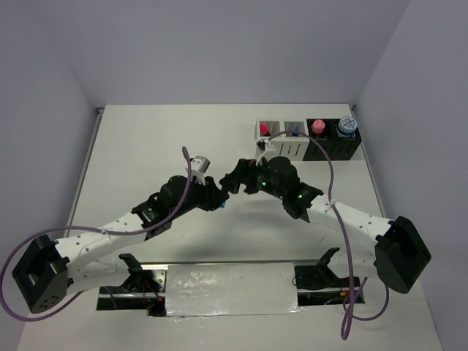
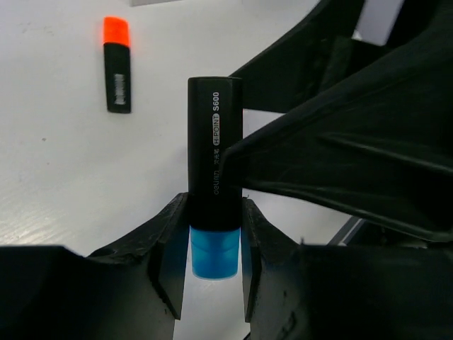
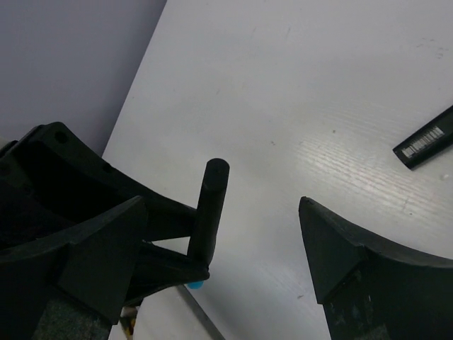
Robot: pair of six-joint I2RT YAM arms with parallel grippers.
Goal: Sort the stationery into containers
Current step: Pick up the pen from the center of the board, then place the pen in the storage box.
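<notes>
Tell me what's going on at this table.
The left gripper is shut on the cap end of a blue-capped highlighter, holding it over the middle of the table. The open right gripper straddles the highlighter's black end, so this looks like a hand-over between the arms. An orange-capped highlighter lies on the table. The four containers at the far right each already hold something.

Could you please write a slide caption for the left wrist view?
Left tool grips a blue-capped highlighter by its cap end; an orange-capped highlighter lies on the white table beyond.
</notes>
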